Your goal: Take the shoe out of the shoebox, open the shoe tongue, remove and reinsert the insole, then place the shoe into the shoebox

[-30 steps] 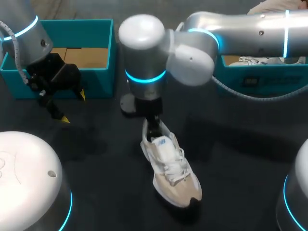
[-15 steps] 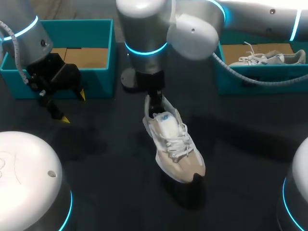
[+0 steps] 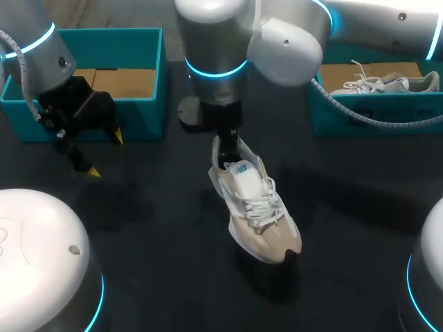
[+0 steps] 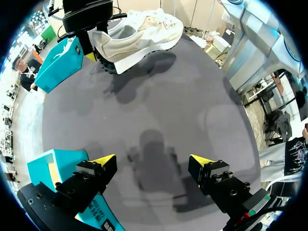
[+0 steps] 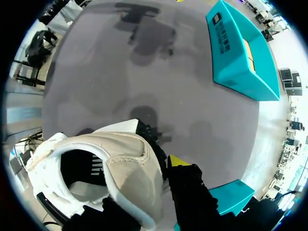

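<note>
Right gripper (image 3: 225,146) pinches the shoe (image 3: 257,211) by its heel collar at mid-table, seemingly raised off the table (image 3: 152,263). The shoe's long axis runs from the far heel to the toe, near and rightward. Left gripper (image 3: 104,153), wide and empty, hangs well apart by the left shoebox (image 3: 160,83); the tongue lies to its right.

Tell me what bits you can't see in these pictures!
- Insole: in the head view the tongue and laces of the shoe cover it. In the right wrist view only part of it shows in the opening.
- Right gripper: the right wrist view shows one yellow fingertip outside the heel. The shoe hides the other.
- Back of the right shoebox: partly behind my right arm in the head view.
- Left shoebox: my left arm hides part of its inside.
</note>
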`<action>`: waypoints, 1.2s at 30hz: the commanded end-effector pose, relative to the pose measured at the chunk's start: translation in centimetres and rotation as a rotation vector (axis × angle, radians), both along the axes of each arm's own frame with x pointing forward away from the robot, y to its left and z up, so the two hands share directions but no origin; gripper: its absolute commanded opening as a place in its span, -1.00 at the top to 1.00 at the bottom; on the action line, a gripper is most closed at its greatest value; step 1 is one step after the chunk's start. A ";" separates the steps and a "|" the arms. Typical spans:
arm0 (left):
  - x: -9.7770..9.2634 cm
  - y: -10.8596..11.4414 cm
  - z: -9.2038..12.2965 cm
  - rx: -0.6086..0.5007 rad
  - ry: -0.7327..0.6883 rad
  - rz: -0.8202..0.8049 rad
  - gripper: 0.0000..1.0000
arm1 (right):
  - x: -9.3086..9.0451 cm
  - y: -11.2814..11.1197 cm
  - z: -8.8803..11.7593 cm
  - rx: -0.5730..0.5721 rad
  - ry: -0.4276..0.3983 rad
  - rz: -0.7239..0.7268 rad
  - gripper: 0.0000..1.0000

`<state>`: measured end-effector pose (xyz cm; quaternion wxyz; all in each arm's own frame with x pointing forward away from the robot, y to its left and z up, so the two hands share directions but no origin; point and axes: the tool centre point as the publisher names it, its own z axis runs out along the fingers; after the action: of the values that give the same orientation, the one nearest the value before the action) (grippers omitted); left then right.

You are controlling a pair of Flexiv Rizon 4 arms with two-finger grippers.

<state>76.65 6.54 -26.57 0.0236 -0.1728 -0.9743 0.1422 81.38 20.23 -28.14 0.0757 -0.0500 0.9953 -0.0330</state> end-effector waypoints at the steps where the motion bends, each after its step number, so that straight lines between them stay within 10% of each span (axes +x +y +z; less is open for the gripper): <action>1: 0.3 0.0 0.3 0.035 0.014 0.032 -1.00 | 0.2 -0.8 0.7 -0.014 -0.010 -0.015 1.00; 16: 3.1 3.3 2.0 0.092 0.045 0.211 -1.00 | 5.6 -5.7 3.9 -0.045 -0.066 0.009 1.00; 36: 8.2 12.1 4.0 0.213 0.251 1.030 -1.00 | 13.3 -13.9 7.9 -0.084 -0.034 -0.094 1.00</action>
<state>84.50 17.74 -23.03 0.0704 0.2365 -0.9674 0.0564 93.84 7.42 -20.97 0.0983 -0.0095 0.9916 -0.0832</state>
